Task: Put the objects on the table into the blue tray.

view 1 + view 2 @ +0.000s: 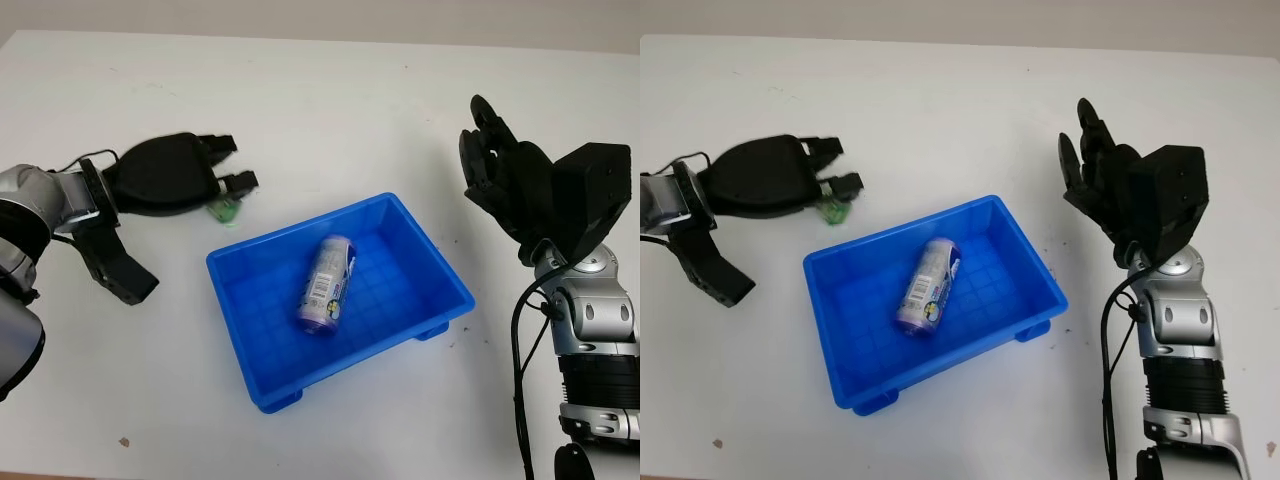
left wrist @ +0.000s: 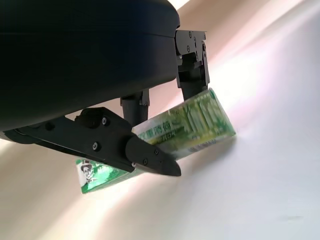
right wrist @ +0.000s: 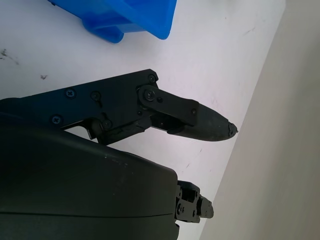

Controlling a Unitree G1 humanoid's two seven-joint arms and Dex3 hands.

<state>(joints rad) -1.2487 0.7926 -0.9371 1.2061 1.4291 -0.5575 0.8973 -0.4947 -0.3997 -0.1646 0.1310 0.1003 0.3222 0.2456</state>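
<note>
A blue tray [image 1: 228, 318] sits mid-table with a purple-and-white can [image 1: 326, 283] lying on its side inside. Left of the tray's far corner, my left hand [image 1: 232, 175] is down at the table, shut on a small green pack [image 1: 222, 210]. In the left wrist view the green pack [image 2: 200, 117] is pinched between the thumb in front and the fingers [image 2: 192, 75] behind, its lower edge at the white tabletop. My right hand [image 1: 490, 150] is open, raised off the table to the right of the tray.
The white table [image 1: 330, 110] stretches wide behind and in front of the tray. A small dark speck [image 1: 124, 441] lies near the front left. The right wrist view shows the tray's corner [image 3: 125, 20] and the table's edge [image 3: 260, 100].
</note>
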